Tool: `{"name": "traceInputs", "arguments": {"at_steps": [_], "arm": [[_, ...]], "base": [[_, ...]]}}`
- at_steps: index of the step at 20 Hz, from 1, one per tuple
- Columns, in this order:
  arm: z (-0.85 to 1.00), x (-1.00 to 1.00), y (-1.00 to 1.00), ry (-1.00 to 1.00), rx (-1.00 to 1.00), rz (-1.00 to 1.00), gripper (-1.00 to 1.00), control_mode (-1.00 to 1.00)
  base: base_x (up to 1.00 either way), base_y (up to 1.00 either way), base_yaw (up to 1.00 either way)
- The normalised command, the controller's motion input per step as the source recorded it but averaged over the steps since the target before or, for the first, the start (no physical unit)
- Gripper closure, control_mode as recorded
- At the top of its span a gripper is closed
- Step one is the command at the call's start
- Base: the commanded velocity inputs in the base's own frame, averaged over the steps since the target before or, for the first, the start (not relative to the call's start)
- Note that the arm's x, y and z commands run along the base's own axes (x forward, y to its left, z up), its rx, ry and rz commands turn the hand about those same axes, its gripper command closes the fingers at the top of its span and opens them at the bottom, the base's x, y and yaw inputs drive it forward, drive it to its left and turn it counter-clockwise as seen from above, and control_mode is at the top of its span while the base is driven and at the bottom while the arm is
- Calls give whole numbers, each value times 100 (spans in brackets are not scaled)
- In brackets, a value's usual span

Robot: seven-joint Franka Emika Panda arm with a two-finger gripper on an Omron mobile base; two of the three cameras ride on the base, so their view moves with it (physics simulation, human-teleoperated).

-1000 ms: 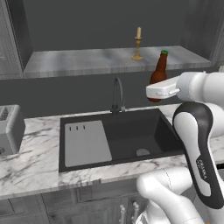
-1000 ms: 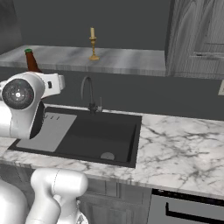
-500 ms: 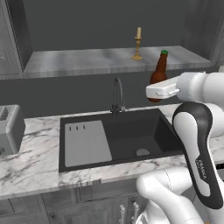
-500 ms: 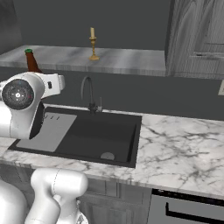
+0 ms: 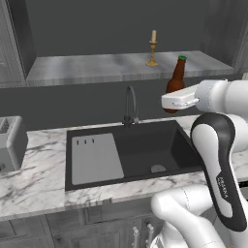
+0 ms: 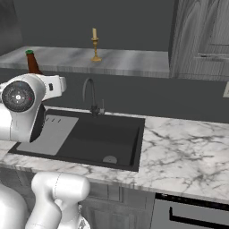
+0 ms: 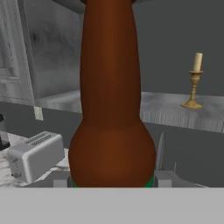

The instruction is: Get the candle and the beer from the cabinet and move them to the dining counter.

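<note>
The beer [image 5: 175, 81], a brown bottle with a green cap, hangs upright in front of the cabinet shelf [image 5: 97, 68], above the right end of the black sink. My gripper [image 5: 172, 103] is shut on its lower body, and up close the bottle [image 7: 111, 109] fills the middle of my view. From the right the beer [image 6: 32, 63] rises behind the white hand. The candle [image 5: 152, 48] stands in its brass holder on the shelf, back and to the left of the beer; it is also the candle [image 6: 95, 44] and the candle [image 7: 194, 81]. The dining counter is out of view.
Below the bottle are the black sink [image 5: 131, 152] and its curved faucet [image 5: 130, 104], set in a marble counter [image 6: 188, 152]. A toaster [image 5: 9, 140] stands at the counter's left end. Grey door-fronted cabinets [image 6: 201, 36] close off the right side of the shelf.
</note>
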Motion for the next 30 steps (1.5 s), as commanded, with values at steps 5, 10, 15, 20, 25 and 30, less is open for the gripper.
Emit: {"name": "traceInputs", "arguments": {"at_steps": [5, 10, 15, 20, 25, 30], "arm": [[0, 0, 0, 0, 0, 0, 100, 100], [0, 0, 0, 0, 0, 0, 100, 100], [0, 0, 0, 0, 0, 0, 100, 100], [0, 0, 0, 0, 0, 0, 100, 100], [0, 0, 0, 0, 0, 0, 100, 100], [0, 0, 0, 0, 0, 0, 100, 100]], "base": [[0, 0, 0], [-19, 0, 0], [-65, -1, -3], [-52, 0, -1], [-27, 0, 22], [-27, -3, 68]]}}
